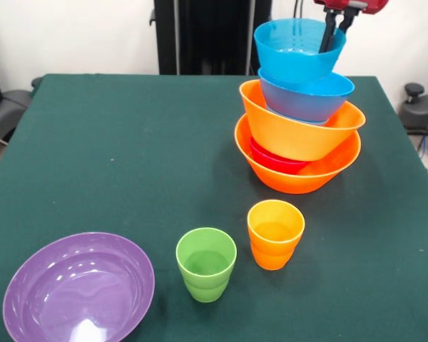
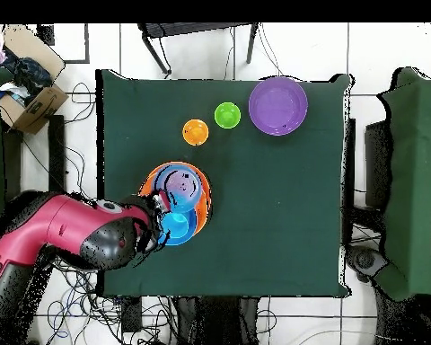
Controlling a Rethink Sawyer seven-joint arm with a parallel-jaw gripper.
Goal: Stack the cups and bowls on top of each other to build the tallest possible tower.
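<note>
The tower (image 1: 297, 114) stands at the right rear of the green table. Its base is a large orange bowl (image 1: 299, 174) with a small red bowl (image 1: 274, 160) in it. Above them sit a tilted orange bowl (image 1: 289, 128), a blue bowl (image 1: 307, 96) and a top blue bowl (image 1: 296, 46). My gripper (image 1: 334, 35) comes down from above and is closed on the top blue bowl's right rim, one finger inside it. In the overhead view the gripper (image 2: 162, 220) is at the tower (image 2: 177, 193). The green cup (image 1: 206, 263), orange cup (image 1: 274, 231) and purple bowl (image 1: 78, 288) stand apart near the front. No blue cup shows.
In the overhead view the orange cup (image 2: 195, 132), green cup (image 2: 226, 115) and purple bowl (image 2: 277, 105) line up along the table's far edge. A cardboard box (image 2: 26, 101) sits on the floor at the left. My red arm (image 2: 66, 235) reaches in from the lower left.
</note>
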